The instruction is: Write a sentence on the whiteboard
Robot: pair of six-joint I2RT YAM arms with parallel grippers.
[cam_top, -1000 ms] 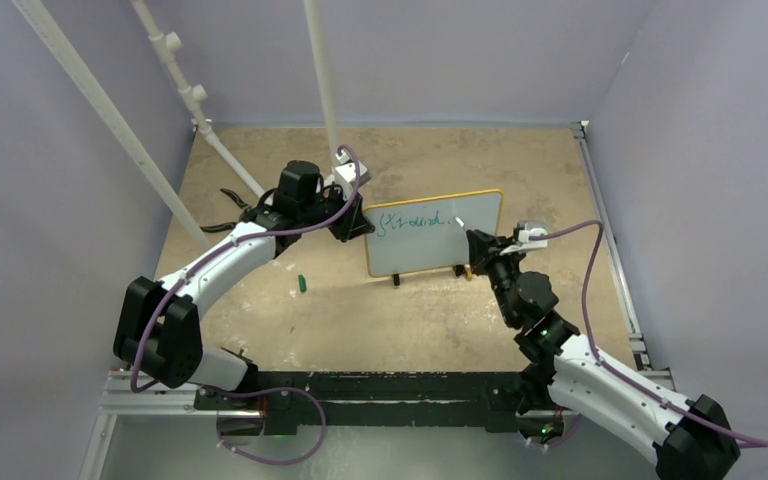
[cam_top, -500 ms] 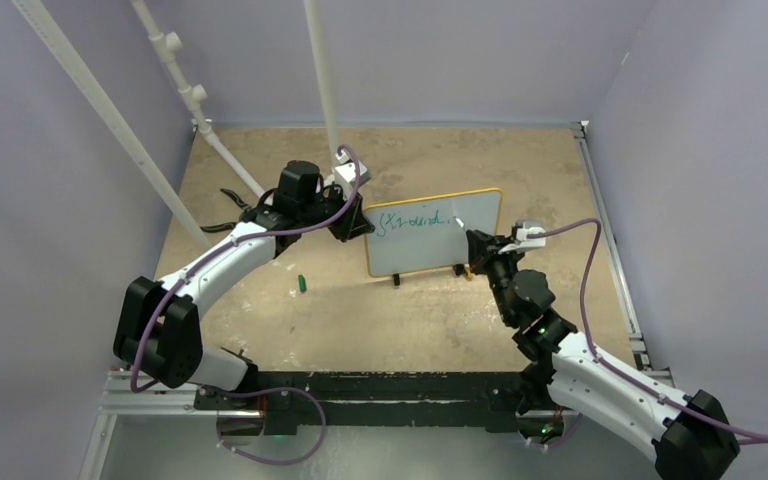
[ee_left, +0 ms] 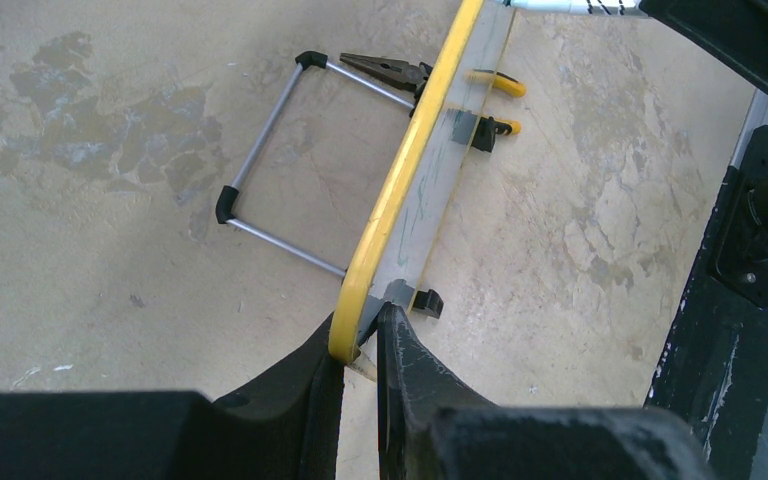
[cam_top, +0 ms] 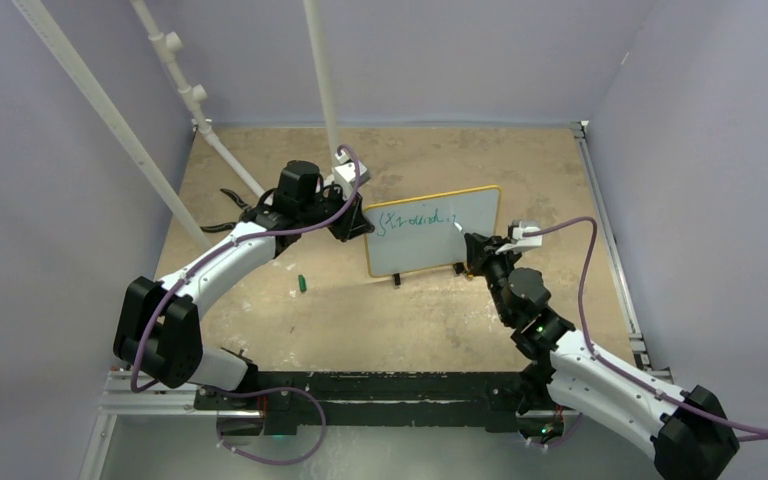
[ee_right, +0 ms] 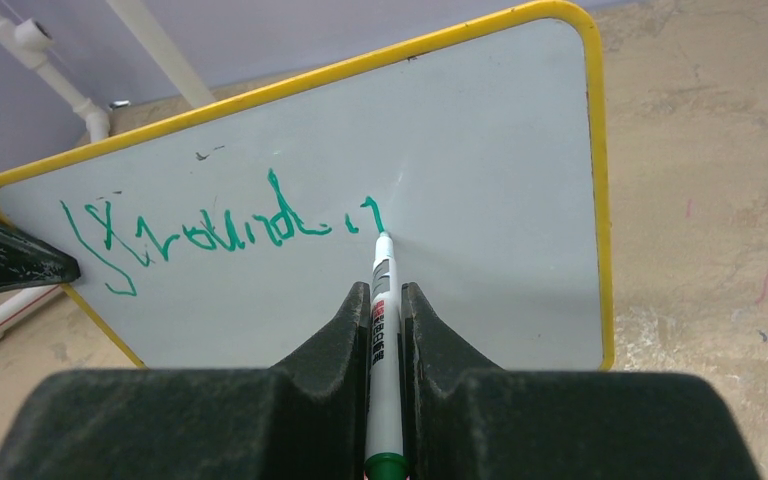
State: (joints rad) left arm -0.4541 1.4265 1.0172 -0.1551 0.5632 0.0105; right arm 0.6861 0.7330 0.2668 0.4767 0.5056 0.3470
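Now one whiteboard [ee_right: 480,150] bears one green sentence [ee_right: 220,235]; left gripper [ee_left: 362,335] pinches its edge, right gripper [ee_right: 387,295] clamps one marker [ee_right: 382,272].

This looks like a robot test cell in a lab. Plain lilac walls [cam_top: 460,50] close in a worn beige table [cam_top: 430,320]. White plastic pipes [cam_top: 175,60] stand at its far left corner, and two cabled robot arms [cam_top: 222,262] are bolted to a metal rail [cam_top: 390,392] on its near edge.
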